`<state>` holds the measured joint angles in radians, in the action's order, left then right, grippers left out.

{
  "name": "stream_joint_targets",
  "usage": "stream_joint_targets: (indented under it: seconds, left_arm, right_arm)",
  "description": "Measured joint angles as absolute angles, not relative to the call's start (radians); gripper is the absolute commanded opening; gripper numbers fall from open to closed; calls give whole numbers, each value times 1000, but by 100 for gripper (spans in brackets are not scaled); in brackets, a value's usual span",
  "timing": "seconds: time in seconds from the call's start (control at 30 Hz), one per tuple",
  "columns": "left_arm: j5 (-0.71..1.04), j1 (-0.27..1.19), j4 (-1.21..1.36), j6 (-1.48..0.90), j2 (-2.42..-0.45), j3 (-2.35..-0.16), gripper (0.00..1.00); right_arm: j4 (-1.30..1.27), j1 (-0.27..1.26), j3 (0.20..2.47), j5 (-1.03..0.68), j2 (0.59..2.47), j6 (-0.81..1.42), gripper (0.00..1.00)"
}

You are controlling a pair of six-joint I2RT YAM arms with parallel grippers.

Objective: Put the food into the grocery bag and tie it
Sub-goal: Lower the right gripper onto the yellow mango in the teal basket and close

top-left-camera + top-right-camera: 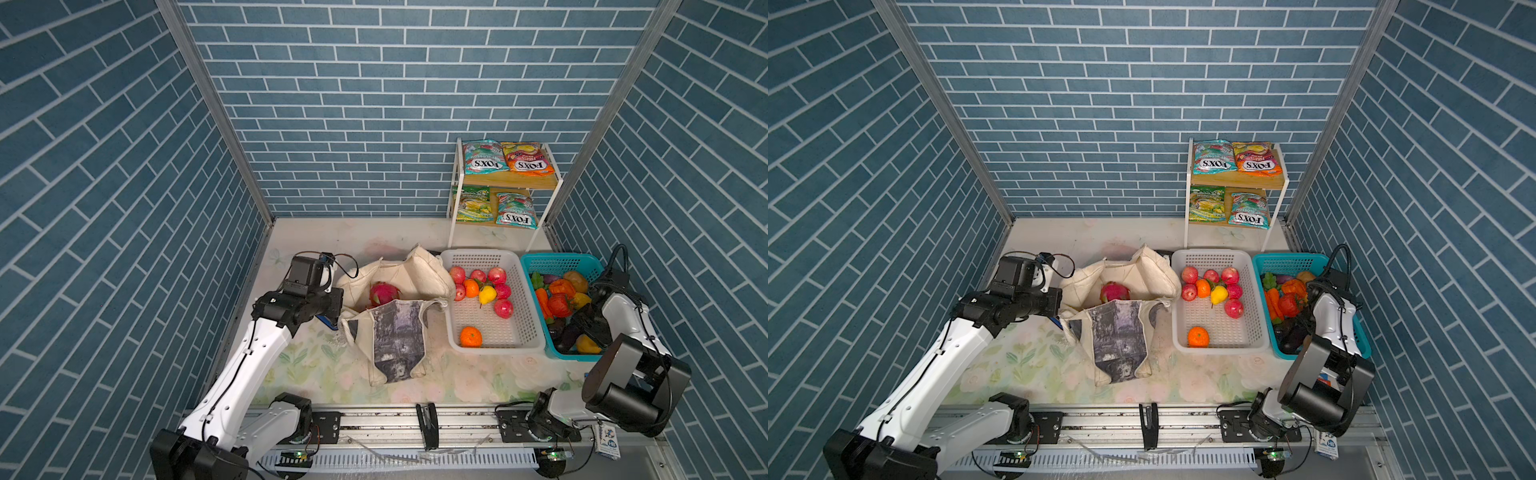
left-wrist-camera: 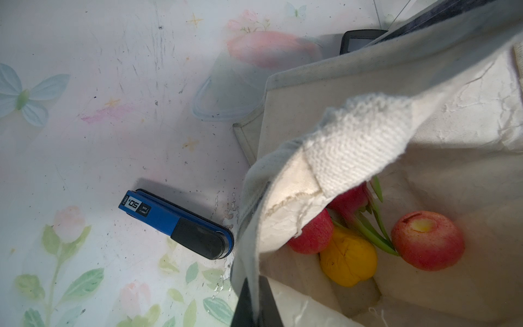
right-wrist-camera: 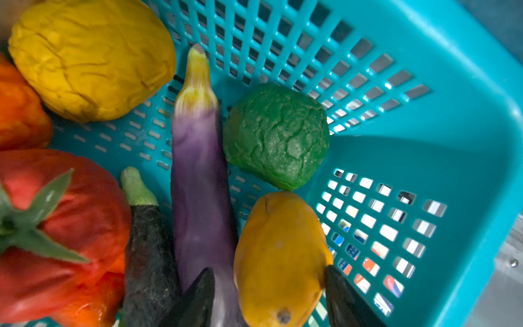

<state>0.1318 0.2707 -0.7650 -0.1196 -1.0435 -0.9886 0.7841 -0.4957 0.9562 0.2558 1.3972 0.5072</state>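
Three blue brick walls [image 1: 374,104], floral tabletop [image 1: 316,374], grocery bag [image 1: 399,345]

2 top views overlook the whole table [image 1: 415,374]; wrist cameras peer closely into grocery bag [image 2: 424,127] and teal basket [image 3: 424,141].

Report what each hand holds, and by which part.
Left hand pinches the grocery bag by its top rim. Right hand holds nothing yet: its fingers straddle the orange fruit in the teal basket.

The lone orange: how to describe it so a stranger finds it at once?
Look in the white basket, between the cloth bag and the teal basket. Its other fruit crowds the far end; this orange sits alone at the near end.
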Motion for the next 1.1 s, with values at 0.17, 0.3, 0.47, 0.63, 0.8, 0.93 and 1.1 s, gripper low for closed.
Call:
stream_joint_targets:
  seconds: [0.17,0.3,0.47,0.63,0.8,0.93,1.1]
  left_arm:
    - [132,271,-765,-120,-1044,-989,5]
    - [131,271,-765,-120,-1044,-989,5]
    - [131,271,-765,-120,-1044,-989,5]
    - [132,271,-765,-120,-1044,-989,5]
    - [131,270,-765,-120,-1044,-989,4]
    - [132,270,-765,-120,-1044,-989,4]
    - [132,271,-765,-120,-1044,-989,5]
  right_arm:
    - [774,-496,951,256,1398,506,48]
    - [769,-498,950,253,1398,508,47]
    - [764,-499,949,247,1404,510,63]
    - [761,-500,949,263,1427,507,65]
    - [761,-503,949,283,1446,507,66]
    - [761,-506,948,283,1468,508,65]
    - [757,-507,941,262,1492,511,59]
